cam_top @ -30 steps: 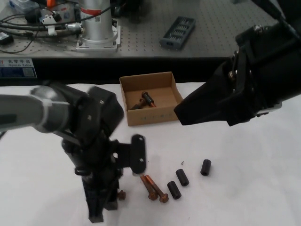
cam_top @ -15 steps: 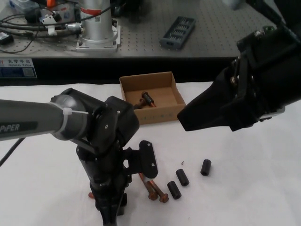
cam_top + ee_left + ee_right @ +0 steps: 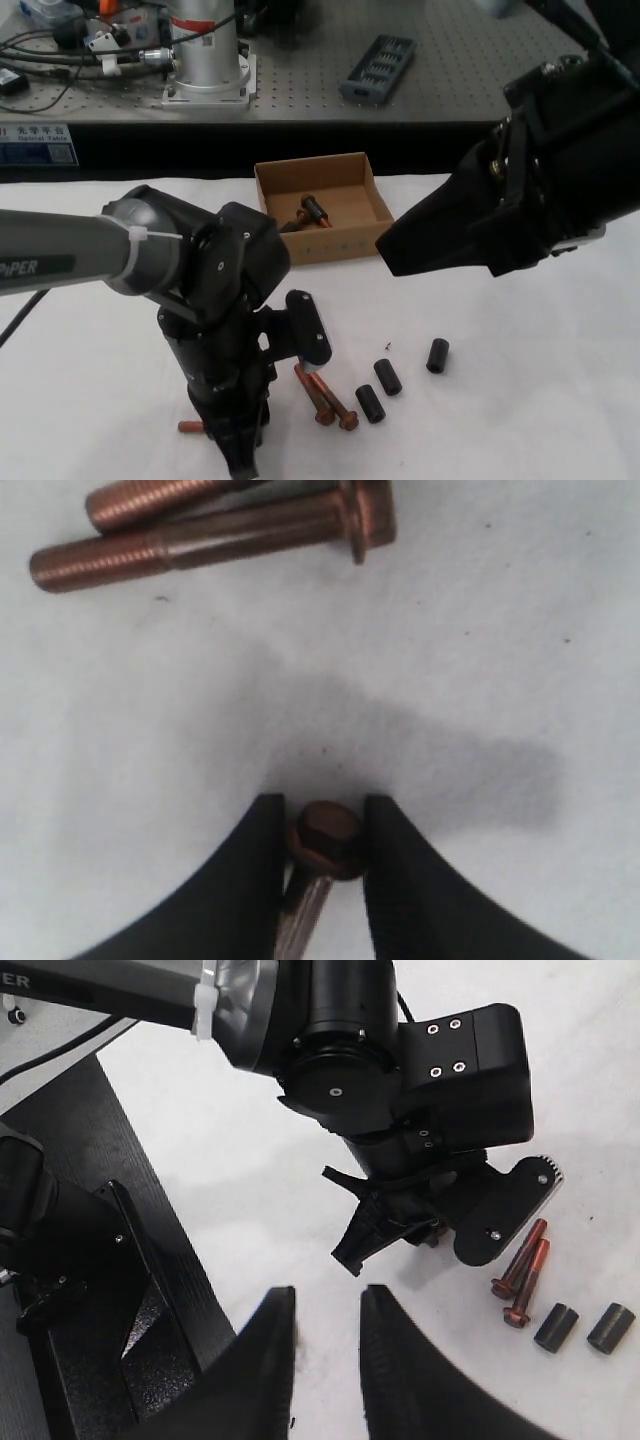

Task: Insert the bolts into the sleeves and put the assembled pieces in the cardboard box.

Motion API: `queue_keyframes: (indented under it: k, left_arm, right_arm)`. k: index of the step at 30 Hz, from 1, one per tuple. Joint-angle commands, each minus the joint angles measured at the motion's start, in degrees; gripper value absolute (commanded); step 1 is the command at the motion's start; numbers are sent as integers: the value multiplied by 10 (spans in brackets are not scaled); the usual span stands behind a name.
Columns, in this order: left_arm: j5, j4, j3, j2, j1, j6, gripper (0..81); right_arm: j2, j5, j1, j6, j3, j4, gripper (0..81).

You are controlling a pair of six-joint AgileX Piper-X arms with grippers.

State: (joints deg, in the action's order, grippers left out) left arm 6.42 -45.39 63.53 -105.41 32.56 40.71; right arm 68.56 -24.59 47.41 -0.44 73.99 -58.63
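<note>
Copper-coloured bolt [image 3: 325, 840] is about to be clamped at its head by the left end effector [image 3: 322, 810], fingers still closing around it, down at the white bench [image 3: 540, 380] on the camera side of the cardboard box [image 3: 268, 215]. Left arm body blocks the bench between bolt and box. Two loose bolts [image 3: 325, 396] lie just beside, three black sleeves [image 3: 388, 376] past them. Right end effector [image 3: 322, 1305] is slightly parted, empty, raised beside the box, its tip covering the box's near corner. Assembled pieces [image 3: 308, 212] are inside the box.
</note>
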Motion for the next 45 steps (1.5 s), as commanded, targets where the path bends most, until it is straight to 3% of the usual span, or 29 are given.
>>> queue_keyframes:
  k: [1,6,13,16,21,26,33,39,45]
  left_arm:
    - [-25,-4,-2,7,-6,-72,166]
    - [68,-11,-2,31,-6,-264,166]
    - [347,89,-2,41,-3,-670,171]
    - [376,192,-2,41,3,-817,171]
    - [345,310,-2,41,1,-990,171]
    - [312,373,-2,41,3,-1070,181]
    - [318,395,-2,41,9,-1126,452]
    - [299,405,-2,44,25,-1128,453]
    - [282,454,-2,54,3,-1123,453]
  right_arm:
    - [-7,-3,1,-6,1,11,184]
    - [-7,-3,1,-4,1,24,184]
    - [-7,-3,1,9,1,24,184]
    - [-7,-3,1,14,1,24,184]
    - [-11,-3,1,14,1,20,184]
    - [-24,-3,1,12,1,30,184]
    - [-40,31,1,12,1,41,184]
    - [-39,37,1,14,1,32,184]
    - [-39,114,-4,22,-2,-13,184]
